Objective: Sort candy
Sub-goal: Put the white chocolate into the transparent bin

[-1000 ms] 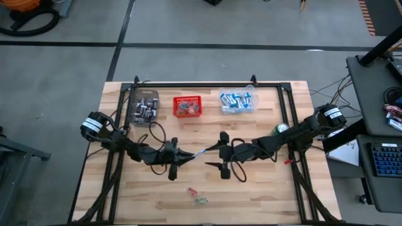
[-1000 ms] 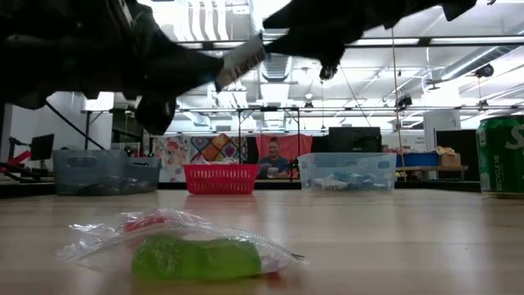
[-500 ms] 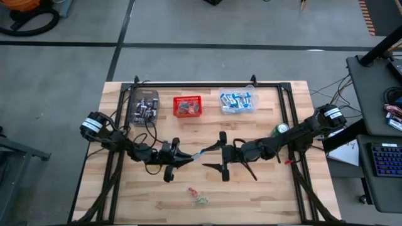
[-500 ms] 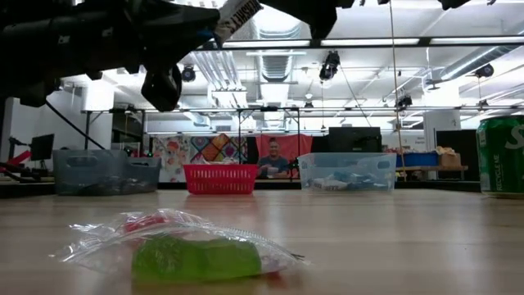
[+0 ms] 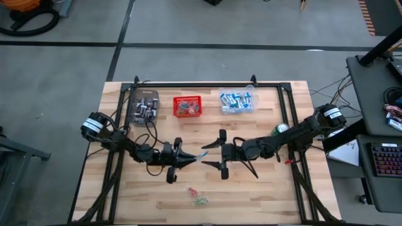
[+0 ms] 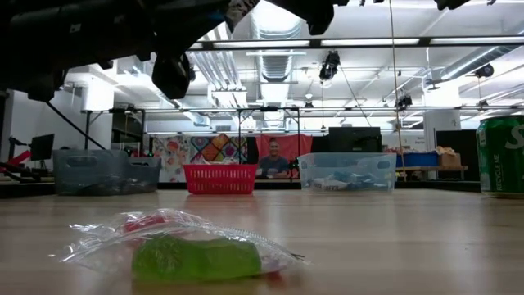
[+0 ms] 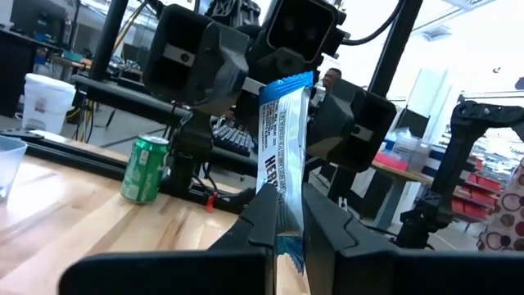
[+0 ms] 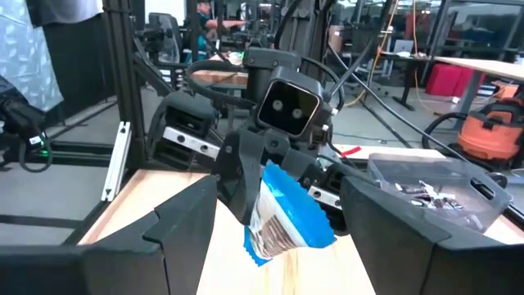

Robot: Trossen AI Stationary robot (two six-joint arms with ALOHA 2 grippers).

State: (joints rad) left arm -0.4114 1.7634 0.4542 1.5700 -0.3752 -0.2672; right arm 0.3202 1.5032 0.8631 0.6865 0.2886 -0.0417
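A blue-and-white candy packet [image 7: 281, 135] sticks out of my shut left gripper [image 5: 190, 158] above the middle of the table. My right gripper [image 5: 218, 152] faces it from the right, open wide. Its two fingers stand on either side of the packet's free end [image 8: 282, 215] without touching it. More candy, a green and a red piece in clear wrap [image 6: 196, 256], lies on the boards near the front edge [image 5: 196, 195]. At the back stand a clear bin of dark bars [image 5: 144, 108], a red basket [image 5: 187, 106] and a clear bin of blue-and-white packets [image 5: 238, 101]. My left gripper pinches one short end of the packet [image 7: 284, 233] between its two fingers. The fingers come from the table's left, slanting a little upward, and lie along the packet. The packet points on past the fingertips toward my right gripper, lifted clear of the table.
A green drink can [image 5: 281, 129] stands beside my right arm, toward the table's right side. A black frame [image 5: 207, 85] runs along the back and down both sides. A person sits in the room beyond the far edge [image 6: 273, 160].
Both grippers have risen. My left gripper has tipped its fingers upward and carried the packet higher, still held by the same end. My right gripper has tipped up toward level and stayed open around the packet's free end.
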